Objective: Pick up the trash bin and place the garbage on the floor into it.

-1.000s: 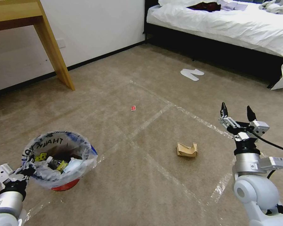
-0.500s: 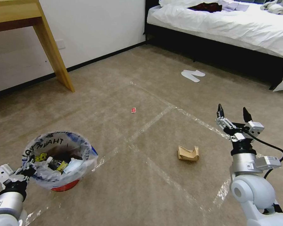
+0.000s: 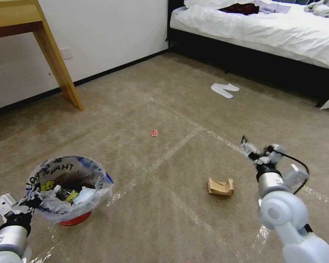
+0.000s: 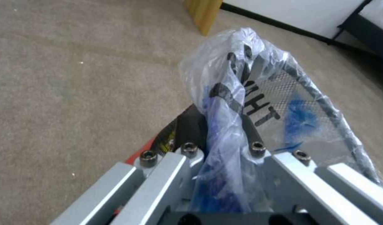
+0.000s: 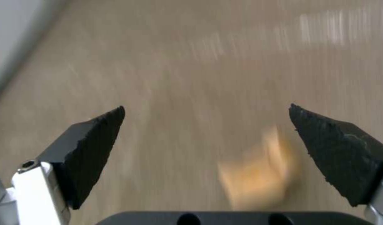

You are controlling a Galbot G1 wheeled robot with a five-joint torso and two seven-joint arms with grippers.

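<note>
The trash bin [image 3: 67,190], a red bucket lined with a clear "THANK YOU" bag, sits at the lower left with litter inside. My left gripper [image 3: 30,201] is shut on its rim and bag; in the left wrist view the gripper [image 4: 222,125] clamps the bunched plastic bag [image 4: 258,93]. Garbage lies on the beige carpet floor [image 3: 135,219]: a brown paper bag [image 3: 220,186] and a small red wrapper [image 3: 154,133]. My right gripper [image 3: 257,148] hovers just right of and above the paper bag. In the right wrist view that gripper [image 5: 206,112] is open, the paper bag [image 5: 258,175] blurred below.
Flat white slippers [image 3: 224,88] lie near the bed [image 3: 263,33] at the far right. A wooden table leg [image 3: 58,65] stands at the far left by the wall. Shiny tape lines [image 3: 179,140] cross the carpet.
My right arm has dropped lower and swung left towards the brown paper bag, still moving. The left gripper keeps its hold on the bin. The view has shifted slightly.
</note>
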